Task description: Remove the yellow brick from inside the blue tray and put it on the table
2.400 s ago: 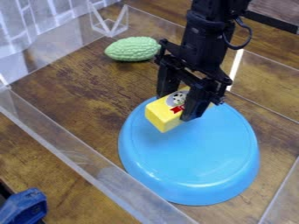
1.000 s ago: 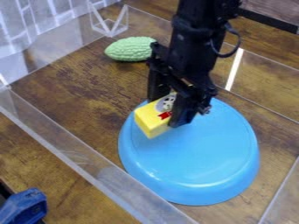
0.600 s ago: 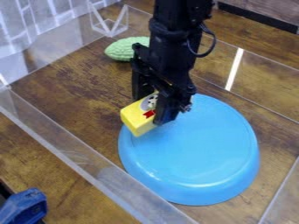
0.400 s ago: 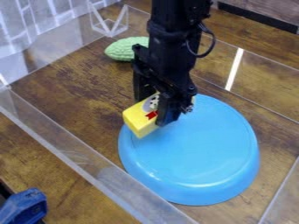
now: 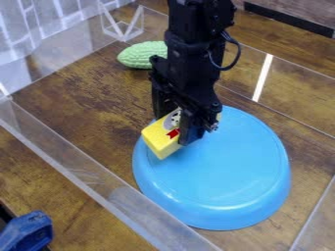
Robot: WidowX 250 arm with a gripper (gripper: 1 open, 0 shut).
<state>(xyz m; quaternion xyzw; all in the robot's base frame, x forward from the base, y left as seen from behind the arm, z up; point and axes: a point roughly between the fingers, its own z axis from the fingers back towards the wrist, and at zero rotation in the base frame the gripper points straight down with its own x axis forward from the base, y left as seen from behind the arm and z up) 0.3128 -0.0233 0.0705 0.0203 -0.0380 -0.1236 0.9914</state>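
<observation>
My gripper (image 5: 174, 128) points straight down and is shut on the yellow brick (image 5: 161, 138), which shows its red-and-white label. The brick hangs at the left rim of the round blue tray (image 5: 229, 178), low over it and partly past its edge toward the table (image 5: 78, 103). I cannot tell whether the brick touches the rim. The black arm hides the brick's right side.
A bumpy green object (image 5: 141, 53) lies on the wood at the back left. Clear plastic walls (image 5: 66, 162) run along the table's left and front edges. A blue thing (image 5: 23, 233) sits outside the wall at the bottom left.
The gripper carried the brick leftward from over the tray's inner part to its left rim, then lowered it slightly.
</observation>
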